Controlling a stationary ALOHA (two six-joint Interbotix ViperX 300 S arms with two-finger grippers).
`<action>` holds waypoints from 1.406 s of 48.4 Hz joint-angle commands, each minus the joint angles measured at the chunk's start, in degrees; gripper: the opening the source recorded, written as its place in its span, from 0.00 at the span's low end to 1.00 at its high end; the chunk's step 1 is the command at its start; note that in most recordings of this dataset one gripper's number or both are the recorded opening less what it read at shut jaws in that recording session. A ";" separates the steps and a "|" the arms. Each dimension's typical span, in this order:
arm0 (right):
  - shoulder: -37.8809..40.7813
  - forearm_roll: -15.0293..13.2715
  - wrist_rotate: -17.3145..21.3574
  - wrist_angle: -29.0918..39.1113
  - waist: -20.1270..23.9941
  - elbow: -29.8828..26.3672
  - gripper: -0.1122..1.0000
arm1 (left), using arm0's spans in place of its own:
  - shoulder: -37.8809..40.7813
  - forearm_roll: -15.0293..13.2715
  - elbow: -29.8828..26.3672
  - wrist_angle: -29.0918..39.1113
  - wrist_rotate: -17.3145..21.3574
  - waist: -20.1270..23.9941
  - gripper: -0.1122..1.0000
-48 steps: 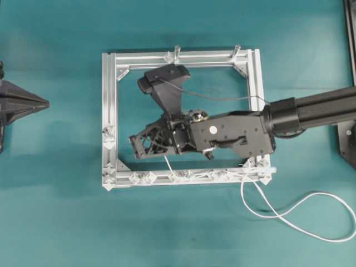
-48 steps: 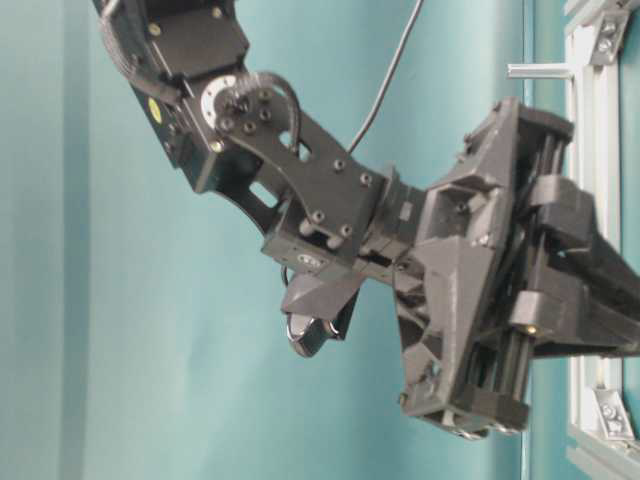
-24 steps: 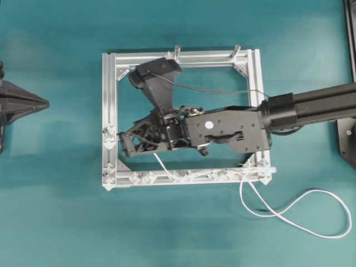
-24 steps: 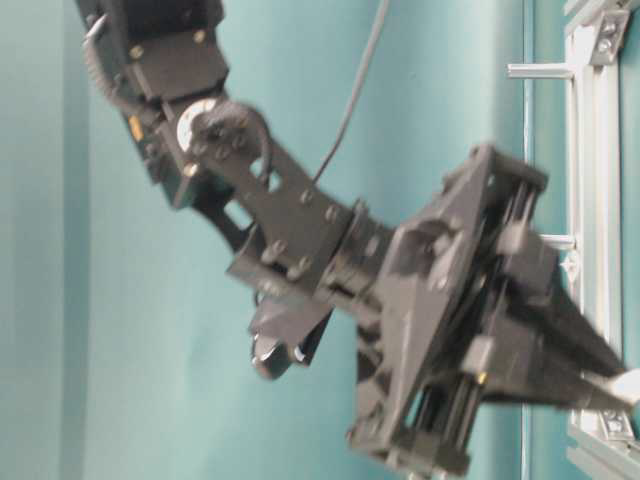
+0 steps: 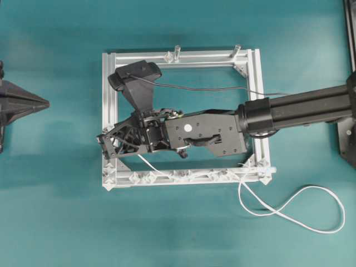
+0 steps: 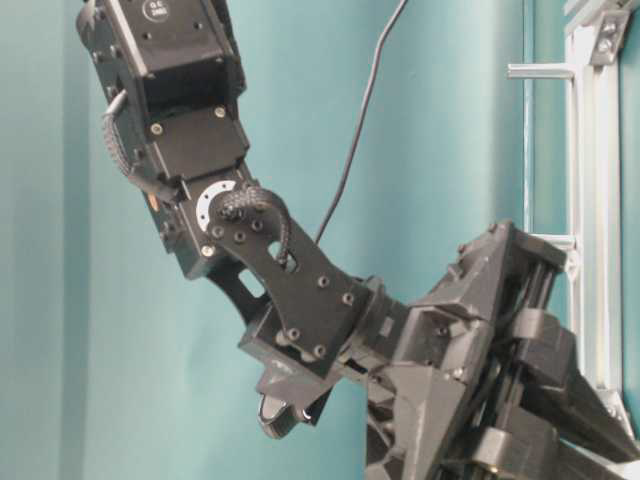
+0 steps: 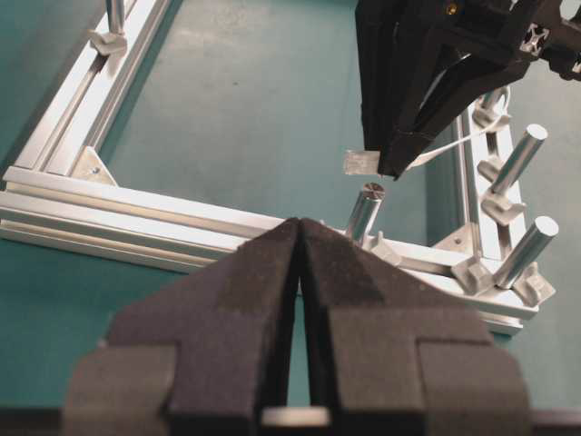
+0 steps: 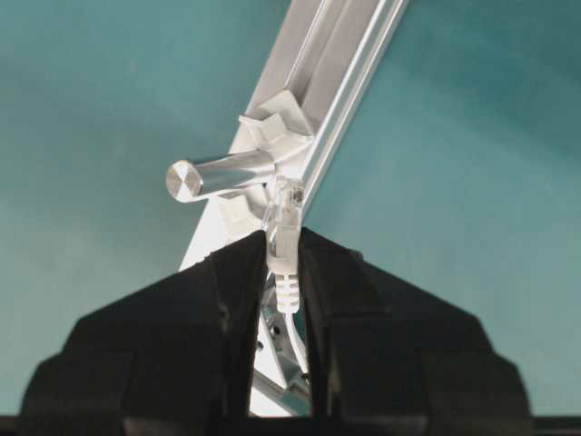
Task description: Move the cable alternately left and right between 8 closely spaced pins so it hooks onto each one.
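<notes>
Jaws: your right gripper pinches the cable at its plug, lower left of frame; left gripper pressed together, idle.

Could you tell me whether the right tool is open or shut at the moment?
Shut on the cable: in the right wrist view the right tool pinches the plug end between its pads.
</notes>
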 commanded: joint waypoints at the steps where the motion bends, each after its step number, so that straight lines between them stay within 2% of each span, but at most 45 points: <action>1: -1.41 -0.26 -0.09 -0.35 0.26 -1.41 0.24 | 0.35 0.09 -0.53 -0.35 -0.09 -0.18 0.10; 30: -1.41 0.53 1.05 -0.53 5.71 -1.49 0.24 | 0.35 0.09 -0.09 -0.26 -0.18 -0.18 0.10; 47: -0.70 0.62 2.99 -2.99 7.47 -1.76 0.24 | 0.35 0.09 -0.18 -0.35 -0.26 -0.18 0.10; 68: -0.26 0.62 2.99 -2.90 8.70 -2.81 0.24 | 0.35 0.09 -0.53 -0.26 -0.35 -0.18 0.10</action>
